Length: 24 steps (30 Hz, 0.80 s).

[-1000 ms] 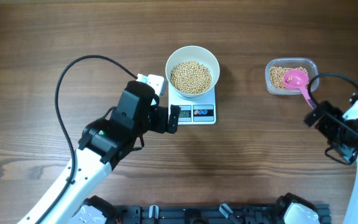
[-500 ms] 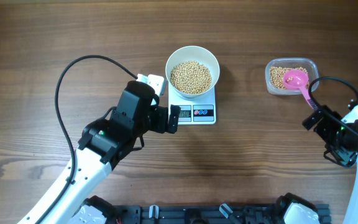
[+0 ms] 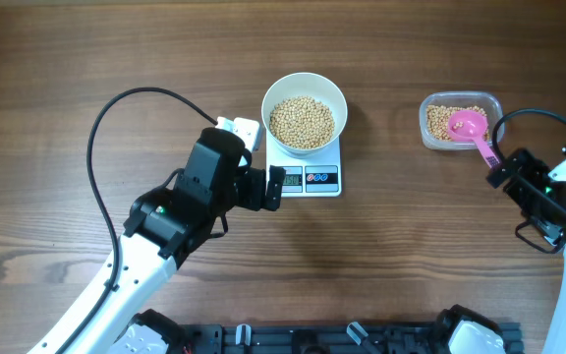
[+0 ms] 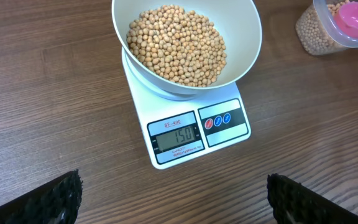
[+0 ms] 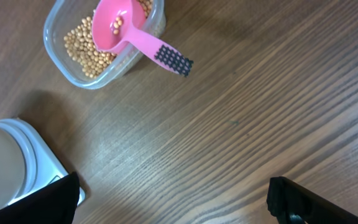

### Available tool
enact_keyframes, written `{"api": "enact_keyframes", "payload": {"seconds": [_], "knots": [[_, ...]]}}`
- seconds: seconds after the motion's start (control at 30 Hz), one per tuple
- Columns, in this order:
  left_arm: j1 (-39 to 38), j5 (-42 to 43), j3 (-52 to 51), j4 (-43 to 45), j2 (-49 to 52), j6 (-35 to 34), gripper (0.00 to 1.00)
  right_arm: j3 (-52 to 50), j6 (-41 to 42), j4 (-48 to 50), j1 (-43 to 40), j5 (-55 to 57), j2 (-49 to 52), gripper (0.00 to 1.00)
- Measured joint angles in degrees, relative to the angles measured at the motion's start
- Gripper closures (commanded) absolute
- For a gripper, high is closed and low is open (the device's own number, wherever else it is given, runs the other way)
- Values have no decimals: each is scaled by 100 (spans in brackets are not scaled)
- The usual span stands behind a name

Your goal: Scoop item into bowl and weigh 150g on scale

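My left gripper point(image 3: 275, 187) open at scale's point(image 3: 322, 179) 8 o'clock corner, right gripper point(image 5: 169, 208) open 5 o'clock of tub point(image 5: 73, 68), open table point(image 3: 411, 246) between

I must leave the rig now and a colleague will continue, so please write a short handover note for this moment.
The left gripper is open and empty, in front of the scale.
The right gripper is open and empty, over bare wood near the clear tub.
The white bowl of beans sits on the scale; the display reads 150.
The pink scoop rests in the clear tub on leftover beans, handle over the rim.
Done: scooping and weighing.
Left: apparently nothing; perhaps park the arms.
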Motion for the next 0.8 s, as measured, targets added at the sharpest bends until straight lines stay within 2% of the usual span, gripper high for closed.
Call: {"api": "enact_keyframes", "payload": {"seconds": [0.2, 0.8], "knots": [[0, 0, 0, 0, 0, 0, 0, 0, 0, 188, 0, 0, -105, 0], [0, 0, 0, 0, 0, 0, 0, 0, -76, 232, 57, 50, -1829, 0]]}}
